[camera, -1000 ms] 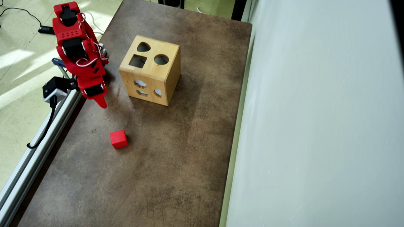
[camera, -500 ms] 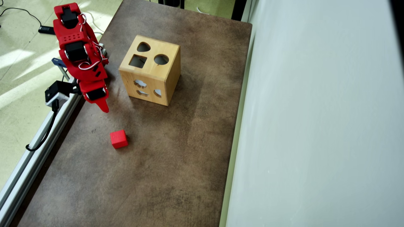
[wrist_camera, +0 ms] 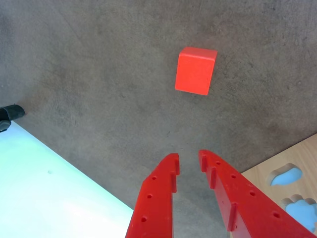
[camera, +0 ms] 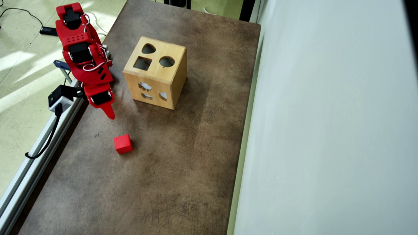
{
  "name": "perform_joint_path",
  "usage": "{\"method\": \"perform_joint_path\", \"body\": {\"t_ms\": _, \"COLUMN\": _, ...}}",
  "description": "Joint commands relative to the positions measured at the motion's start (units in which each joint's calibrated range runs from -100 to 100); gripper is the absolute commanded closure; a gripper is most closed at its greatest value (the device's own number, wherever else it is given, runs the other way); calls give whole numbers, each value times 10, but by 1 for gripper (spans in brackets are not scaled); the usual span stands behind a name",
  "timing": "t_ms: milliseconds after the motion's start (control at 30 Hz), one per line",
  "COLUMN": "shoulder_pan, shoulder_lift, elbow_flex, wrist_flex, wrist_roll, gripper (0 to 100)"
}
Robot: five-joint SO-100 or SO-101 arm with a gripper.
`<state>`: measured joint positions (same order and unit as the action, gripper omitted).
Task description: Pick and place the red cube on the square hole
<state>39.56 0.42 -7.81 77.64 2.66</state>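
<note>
Now | gripper [wrist_camera: 188, 161] slightly parted, empty | red cube [camera: 123, 144] alone on table | wooden box [camera: 156, 72] well apart

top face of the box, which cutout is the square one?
On the wooden box, the square hole is the cutout nearest the arm, at lower left in the overhead view; the other two have curved edges.

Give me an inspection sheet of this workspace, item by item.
Surface: brown table, bare apart from the job's things.
Job's things: red cube lies free on the table; wooden box stands apart from it, square hole on its top face, empty.
Clutter: nothing seen.
Gripper: gripper ajar, holding nothing, short of the cube.
Cables: black cable hangs off the table's left edge in the overhead view.
Surroundings: pale wall along the right, floor at left.
</note>
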Motion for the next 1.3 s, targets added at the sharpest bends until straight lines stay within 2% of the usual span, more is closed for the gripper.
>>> {"method": "perform_joint_path", "body": {"t_ms": 0, "shoulder_pan": -5, "shoulder_lift": -4, "elbow_flex": -13, "wrist_flex": 2, "wrist_roll": 2, "gripper": 93}}
{"method": "perform_joint_path", "body": {"t_ms": 800, "shoulder_pan": -4, "shoulder_lift": 6, "elbow_flex": -16, "wrist_flex": 2, "wrist_roll": -2, "gripper": 92}}
{"method": "perform_joint_path", "body": {"t_ms": 1267, "shoulder_pan": -4, "shoulder_lift": 8, "elbow_flex": -16, "wrist_flex": 47, "wrist_roll": -2, "gripper": 68}}
